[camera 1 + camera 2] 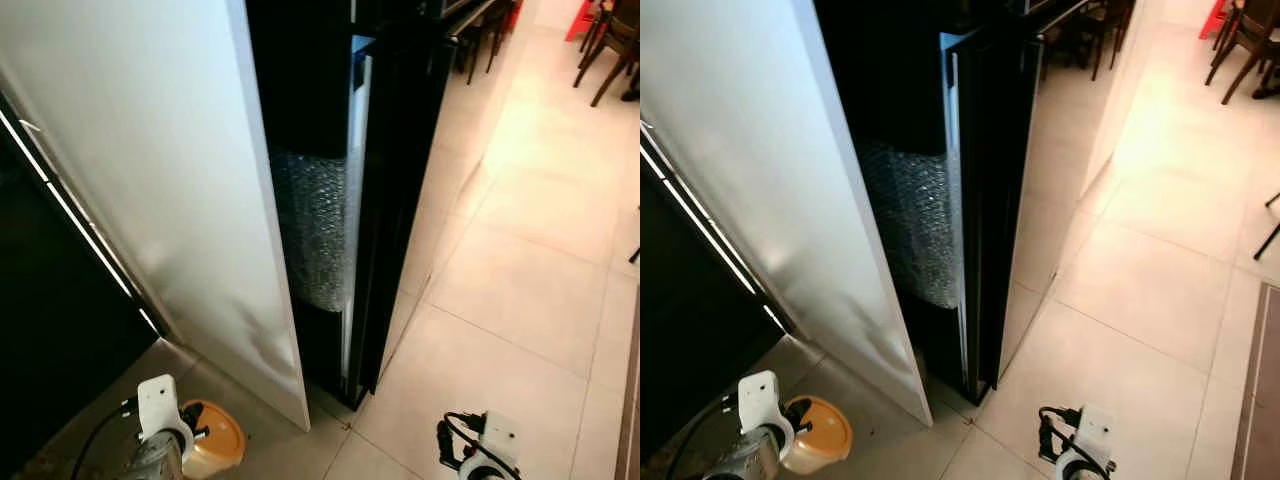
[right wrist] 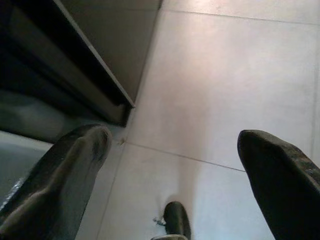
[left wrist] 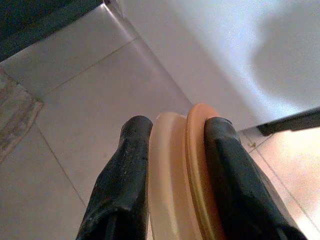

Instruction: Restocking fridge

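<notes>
Fridge (image 1: 390, 200) stands straight ahead of you, black and tall, seen edge-on with its top cut off by the frame. You have one white door (image 1: 150, 170) swung wide open to the fridge's left, and one sheet of bubble wrap (image 1: 312, 225) showing in the dark gap between that door and the black body. What sits on the shelves inside is too dark to make out.

You are carrying one container (image 3: 175, 175): a round cream tub with an orange lid, held low down, near the bottom corner of the open door and short of the fridge opening. Your left gripper (image 3: 177, 155) is pinching it, one black finger on the tub's base and the other pressed on the lid, so the tub lies on its side between them. Its lower part is cut off in the left wrist view, and in the head views your left wrist hides part of it.

Your right gripper (image 2: 172, 145) hangs over the pale floor tiles (image 1: 520, 300) to the right of the fridge's lower front corner, fingers spread wide with nothing between them. A small dark object (image 2: 176, 220) shows below them in the right wrist view; you cannot tell what it is.

Beyond the fridge, dark wooden chairs (image 1: 610, 50) and something red (image 1: 585, 15) are cut off at the frame's edge.
</notes>
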`<state>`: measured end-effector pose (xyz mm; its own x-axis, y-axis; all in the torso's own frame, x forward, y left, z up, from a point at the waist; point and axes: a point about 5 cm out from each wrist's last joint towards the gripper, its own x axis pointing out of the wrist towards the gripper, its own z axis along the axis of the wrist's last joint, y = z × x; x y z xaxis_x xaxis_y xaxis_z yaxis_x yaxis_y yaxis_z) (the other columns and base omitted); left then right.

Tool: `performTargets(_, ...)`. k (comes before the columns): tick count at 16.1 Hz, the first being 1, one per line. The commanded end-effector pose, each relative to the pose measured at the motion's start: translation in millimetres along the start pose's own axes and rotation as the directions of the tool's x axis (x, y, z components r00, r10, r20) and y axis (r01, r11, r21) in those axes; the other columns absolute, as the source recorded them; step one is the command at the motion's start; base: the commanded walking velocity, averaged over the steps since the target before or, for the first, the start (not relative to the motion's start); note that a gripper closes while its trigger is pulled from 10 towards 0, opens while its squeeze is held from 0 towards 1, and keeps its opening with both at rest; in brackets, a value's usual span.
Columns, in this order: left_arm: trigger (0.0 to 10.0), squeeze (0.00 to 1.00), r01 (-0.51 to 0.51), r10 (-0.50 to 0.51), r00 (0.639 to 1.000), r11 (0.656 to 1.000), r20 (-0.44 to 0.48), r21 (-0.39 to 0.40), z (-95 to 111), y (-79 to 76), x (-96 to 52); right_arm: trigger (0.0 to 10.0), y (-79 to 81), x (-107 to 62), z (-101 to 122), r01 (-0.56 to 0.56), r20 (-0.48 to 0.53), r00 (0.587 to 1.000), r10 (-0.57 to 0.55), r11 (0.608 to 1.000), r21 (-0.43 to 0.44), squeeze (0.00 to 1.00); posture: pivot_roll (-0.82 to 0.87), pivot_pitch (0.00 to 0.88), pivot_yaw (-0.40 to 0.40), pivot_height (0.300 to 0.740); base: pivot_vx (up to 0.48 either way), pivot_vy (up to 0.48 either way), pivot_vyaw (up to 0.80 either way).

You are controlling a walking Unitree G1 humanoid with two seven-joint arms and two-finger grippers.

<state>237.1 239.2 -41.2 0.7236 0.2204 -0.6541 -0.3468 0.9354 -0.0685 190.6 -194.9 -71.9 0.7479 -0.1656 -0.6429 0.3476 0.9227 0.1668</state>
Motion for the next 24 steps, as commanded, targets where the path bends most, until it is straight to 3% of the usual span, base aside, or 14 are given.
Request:
performTargets(1,10.0,0.00,-0.016,0.017,0.999,1.000,-0.039,0.006,-8.8,7.6,-2.2,10.0,1.2,-2.3,-1.7,0.002,0.028,1.000,-0.001,1.000,-0.016,0.00,-0.04,0.008,0.075,0.740,0.000,0.000,0.00)
performTargets(3,10.0,0.00,-0.039,0.041,0.997,0.999,-0.062,0.026,-16.9,16.5,-5.1,10.0,-2.4,-6.4,-5.2,0.033,0.058,0.998,-0.029,0.996,-0.080,0.00,-0.03,0.000,0.072,0.740,0.000,0.000,0.00)
performTargets(6,10.0,0.00,-0.067,0.068,0.995,0.998,-0.076,0.014,-23.9,22.6,-7.8,10.0,-8.8,-12.0,-10.1,0.087,0.093,0.992,-0.083,0.995,-0.047,0.00,-0.04,0.000,0.047,0.740,0.000,0.000,0.00)
performTargets(7,10.0,0.00,-0.069,0.069,0.994,0.998,-0.081,0.010,-26.3,22.6,-8.5,10.0,-5.7,3.7,41.7,0.096,0.257,0.963,-0.076,0.993,-0.065,0.00,-0.04,0.000,0.039,0.740,0.000,0.000,0.00)
performTargets(9,10.0,0.00,-0.069,0.070,0.994,0.998,-0.089,0.008,-31.1,22.4,-9.9,10.0,-0.8,11.6,94.1,0.086,0.413,0.910,-0.042,0.992,-0.091,0.00,-0.05,0.000,0.032,0.740,0.000,0.000,0.00)
performTargets(11,10.0,0.00,-0.075,0.075,0.993,0.997,-0.092,0.007,-34.8,25.6,-11.7,10.0,12.4,10.8,117.1,0.044,0.501,0.864,0.045,0.986,-0.164,0.00,-0.06,0.000,0.027,0.740,0.000,0.000,0.00)
performTargets(15,10.0,0.00,-0.127,0.126,0.985,0.992,-0.115,0.001,-46.9,42.4,-18.6,10.0,20.2,0.9,140.0,0.066,0.604,0.792,0.092,0.970,-0.234,0.00,-0.06,0.000,-0.009,0.740,0.000,0.000,0.00)
performTargets(16,10.0,0.00,-0.134,0.133,0.984,0.991,-0.117,-0.001,-49.0,43.1,-19.6,10.0,25.4,-3.7,144.6,0.046,0.624,0.776,0.092,0.978,-0.202,0.00,-0.06,0.000,-0.016,0.740,0.000,0.000,0.00)
performTargets(19,10.0,0.00,-0.151,0.150,0.982,0.989,-0.117,0.001,-53.9,44.2,-21.8,10.0,56.9,-24.5,151.0,-0.017,0.641,0.756,0.131,0.983,-0.181,0.00,-0.05,0.000,-0.027,0.740,0.000,0.000,0.00)
performTargets(20,10.0,0.00,-0.154,0.153,0.981,0.988,-0.117,0.000,-54.4,44.6,-22.1,10.0,60.6,-29.6,151.7,-0.026,0.646,0.751,0.133,0.985,-0.173,0.00,-0.05,0.000,-0.024,0.740,0.000,0.000,0.00)
performTargets(22,10.0,0.00,-0.161,0.160,0.981,0.987,-0.113,-0.003,-53.3,46.1,-22.1,10.0,52.7,-38.8,156.2,0.022,0.668,0.739,0.087,0.988,-0.153,0.00,-0.05,0.000,-0.021,0.740,0.000,0.000,0.00)
performTargets(24,10.0,0.00,-0.164,0.162,0.980,0.986,-0.111,-0.005,-51.7,49.0,-22.1,10.0,43.1,-39.8,153.6,0.048,0.647,0.762,0.025,0.994,-0.094,0.00,-0.06,0.000,-0.012,0.740,0.000,0.000,0.00)
